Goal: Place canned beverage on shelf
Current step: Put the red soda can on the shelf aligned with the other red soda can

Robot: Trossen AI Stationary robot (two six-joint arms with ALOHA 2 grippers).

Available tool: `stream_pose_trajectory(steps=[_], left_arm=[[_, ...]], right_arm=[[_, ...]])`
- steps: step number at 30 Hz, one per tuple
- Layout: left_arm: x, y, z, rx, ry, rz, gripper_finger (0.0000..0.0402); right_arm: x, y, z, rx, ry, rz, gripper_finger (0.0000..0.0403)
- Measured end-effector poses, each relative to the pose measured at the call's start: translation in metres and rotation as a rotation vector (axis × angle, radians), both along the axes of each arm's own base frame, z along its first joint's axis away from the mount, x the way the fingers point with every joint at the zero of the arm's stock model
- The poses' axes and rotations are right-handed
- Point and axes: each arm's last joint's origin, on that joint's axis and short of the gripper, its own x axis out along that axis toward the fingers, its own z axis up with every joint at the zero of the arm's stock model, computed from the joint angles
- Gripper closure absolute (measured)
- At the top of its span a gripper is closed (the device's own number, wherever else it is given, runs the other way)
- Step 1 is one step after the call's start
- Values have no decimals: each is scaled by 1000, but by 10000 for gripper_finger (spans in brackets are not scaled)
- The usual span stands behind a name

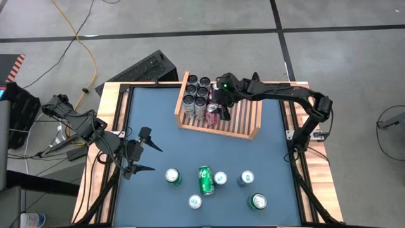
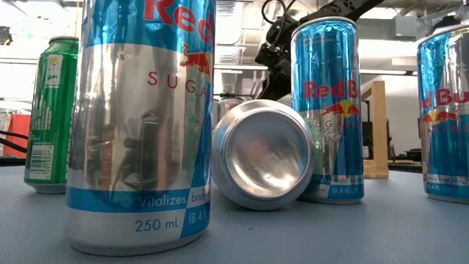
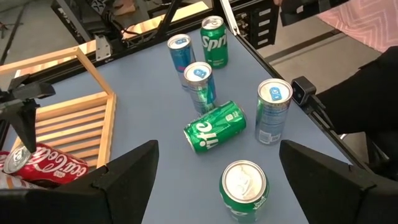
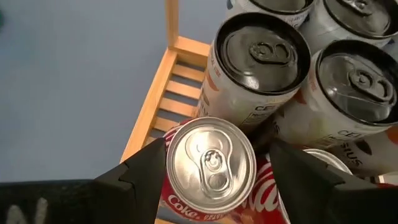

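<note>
Red Bull cans (image 2: pixel 139 125) crowd the low camera's foreground on the blue counter (image 1: pixel 152 114), where six loose cans wait. Over the wooden shelf (image 1: pixel 247 134), the right pincer (image 4: pixel 214 163) straddles an upright Coca-Cola can (image 4: pixel 211 165) beside dark-topped cans (image 4: pixel 264 56), its fingers parted either side rather than clamped. Release appears underway; next comes a straight lift clear without tipping it. The left pincer (image 1: pixel 147 151) hangs open above the counter's left side.
</note>
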Motion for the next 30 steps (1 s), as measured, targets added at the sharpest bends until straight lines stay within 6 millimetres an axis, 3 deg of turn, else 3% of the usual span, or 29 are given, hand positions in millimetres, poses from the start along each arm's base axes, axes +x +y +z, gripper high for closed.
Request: stream_pose_trajectory(steps=[5,10,17,20,25,30], left_arm=[[0,0,0,0,0,1,79],[0,0,0,-4,1,1,79],[0,0,-1,-9,12,7,79],[-1,1,-2,-11,24,11,79],[-1,1,-2,-12,26,11,79],[-1,0,-2,-15,27,13,79]], right_arm=[[-1,1,7,17,35,0,132],[-3,5,26,26,17,16,132],[-24,-1,46,63,13,-83,133],[-29,4,37,135,93,-115,133],[-22,40,5,195,181,-72,134],[-12,75,-15,146,173,-86,146]])
